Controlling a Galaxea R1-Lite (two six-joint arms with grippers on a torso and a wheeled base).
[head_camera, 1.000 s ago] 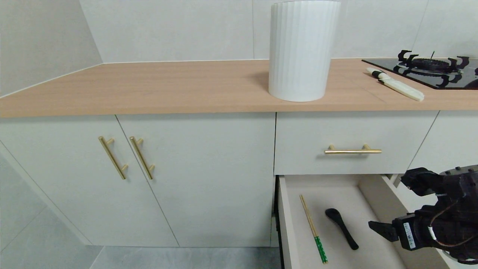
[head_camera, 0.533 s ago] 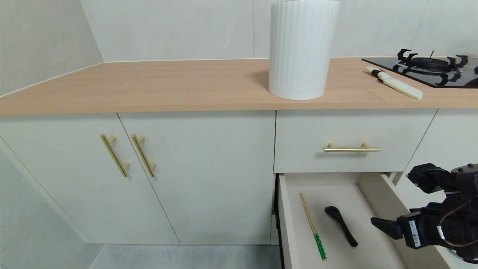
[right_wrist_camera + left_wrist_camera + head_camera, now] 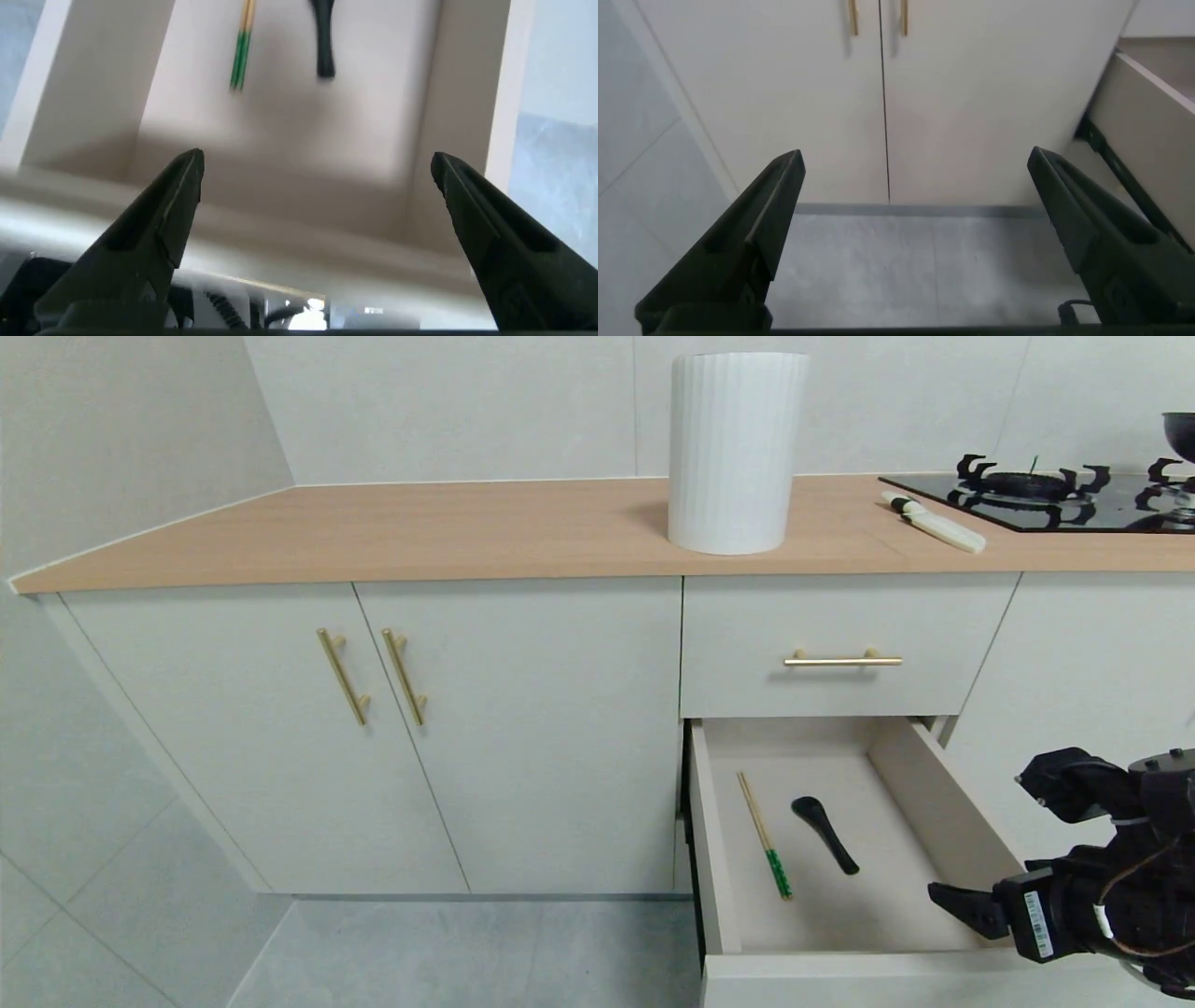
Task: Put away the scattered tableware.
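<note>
Lower drawer (image 3: pixel 941 814) pulled out. On its floor we see a pair of chopsticks (image 3: pixel 766 849) and a black spoon (image 3: pixel 823 821), side by side but apart. A knife (image 3: pixel 934 524) lies on the countertop (image 3: pixel 448 527) between a white ribbed jar (image 3: pixel 735 453) and the stove (image 3: pixel 1032 495). The right gripper (image 3: pixel 316 163) hangs over the drawer's front, jaws spread and empty. The left gripper (image 3: pixel 915 168), jaws likewise apart and empty, faces the cupboard doors (image 3: pixel 971 89).

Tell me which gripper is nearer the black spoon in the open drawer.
Right. The right gripper hangs open over the front right corner of the drawer, with the black spoon just ahead of it. The left gripper faces the cabinet doors, off the drawer's left side.
</note>
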